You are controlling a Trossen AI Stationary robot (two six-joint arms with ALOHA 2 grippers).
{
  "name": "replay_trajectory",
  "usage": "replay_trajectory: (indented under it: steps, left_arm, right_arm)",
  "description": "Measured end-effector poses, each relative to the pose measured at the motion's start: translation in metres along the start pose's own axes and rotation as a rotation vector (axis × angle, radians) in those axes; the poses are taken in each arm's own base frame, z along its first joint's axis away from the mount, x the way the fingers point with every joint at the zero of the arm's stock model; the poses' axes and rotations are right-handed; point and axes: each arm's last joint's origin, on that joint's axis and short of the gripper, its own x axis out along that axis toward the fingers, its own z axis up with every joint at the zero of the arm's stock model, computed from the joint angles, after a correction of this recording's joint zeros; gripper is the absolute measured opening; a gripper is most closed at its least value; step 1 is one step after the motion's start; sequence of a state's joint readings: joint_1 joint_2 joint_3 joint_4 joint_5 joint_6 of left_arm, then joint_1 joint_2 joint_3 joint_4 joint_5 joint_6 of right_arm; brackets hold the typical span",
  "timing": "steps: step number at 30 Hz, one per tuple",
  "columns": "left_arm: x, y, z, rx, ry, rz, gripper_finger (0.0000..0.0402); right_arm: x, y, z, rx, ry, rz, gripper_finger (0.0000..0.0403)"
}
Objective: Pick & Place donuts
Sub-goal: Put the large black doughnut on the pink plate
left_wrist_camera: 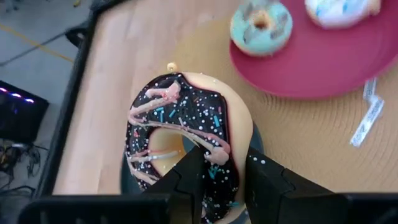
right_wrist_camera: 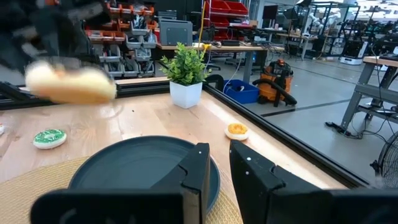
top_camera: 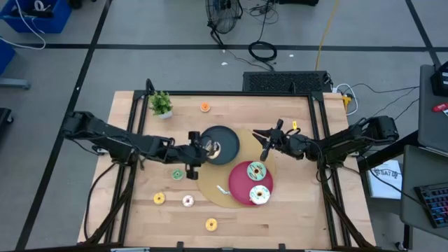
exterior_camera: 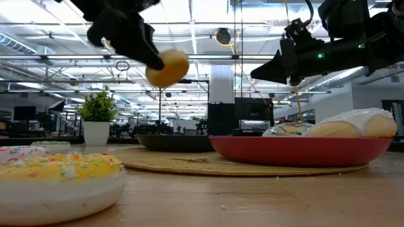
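From above, the wooden surface (top_camera: pixel 140 224) sits on a grey shop floor with cables behind it, and my left hand (top_camera: pixel 203 148) is over the near edge of the black plate (top_camera: pixel 225 140), shut on the chocolate donut (top_camera: pixel 213 148); I judge I am carrying it to a plate, with the release not yet made. My right hand (top_camera: pixel 264 137) waits beside that plate, above the woven mat (top_camera: pixel 210 187). The red plate (top_camera: pixel 240 185) already bears a mint donut (top_camera: pixel 256 170) and a white donut (top_camera: pixel 260 194), while several small donuts lie scattered on the bare wood, one an orange donut (top_camera: pixel 204 107) near the potted plant (top_camera: pixel 161 103). At surface level, against a hall of ceiling lights, the held donut hangs in the air clear above the black plate, so the next move calls for carrying it across to the red plate before my fingers part. Through my left wrist, my fingers (left_wrist_camera: pixel 193 177) pinch the iced rim, with the donut covering nearly all of the plate beneath. Through my right wrist, my fingers stand a narrow gap apart, holding nothing; the carried donut shows only as a blur, and the left arm behind it is hard to make out.
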State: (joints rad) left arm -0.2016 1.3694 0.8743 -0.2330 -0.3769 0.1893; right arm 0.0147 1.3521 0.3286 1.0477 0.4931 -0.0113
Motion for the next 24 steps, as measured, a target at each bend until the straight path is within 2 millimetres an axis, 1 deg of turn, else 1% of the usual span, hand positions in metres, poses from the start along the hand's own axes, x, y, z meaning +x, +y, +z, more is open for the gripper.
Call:
replay_trajectory:
  steps: [2, 5, 8, 11, 13, 16, 20, 24]
  left_arm:
    - [0.010, -0.004, 0.001, 0.030, 0.007, -0.010, 0.0093]
    - [0.025, -0.011, 0.010, 0.087, 0.028, -0.020, 0.0092]
    - [0.041, -0.019, 0.024, 0.152, 0.036, -0.033, 0.0092]
    - [0.050, -0.026, 0.039, 0.231, 0.041, -0.048, 0.0092]
    - [0.053, -0.028, 0.047, 0.273, 0.051, -0.056, 0.0092]
    - [0.054, -0.027, 0.054, 0.283, 0.058, -0.060, 0.0092]
    - [0.053, -0.026, 0.057, 0.274, 0.034, -0.053, 0.0092]
    - [0.054, -0.028, 0.059, 0.270, 0.000, -0.131, 0.0092]
  right_arm:
    - [0.000, 0.000, 0.000, 0.000, 0.000, 0.000, 0.0055]
    - [0.000, 0.000, 0.000, 0.001, -0.002, 0.000, 0.0055]
    - [0.000, 0.000, 0.000, 0.001, -0.002, 0.000, 0.0055]
    - [0.000, 0.000, 0.000, 0.001, -0.002, 0.000, 0.0054]
    - [0.000, 0.000, 0.000, 0.012, -0.002, 0.003, 0.0054]
    - [0.000, 0.001, 0.001, 0.098, -0.008, 0.052, 0.0054]
    - [0.000, 0.003, 0.002, 0.168, -0.008, 0.109, 0.0054]
    - [0.000, 0.003, 0.002, 0.172, -0.009, 0.107, 0.0055]
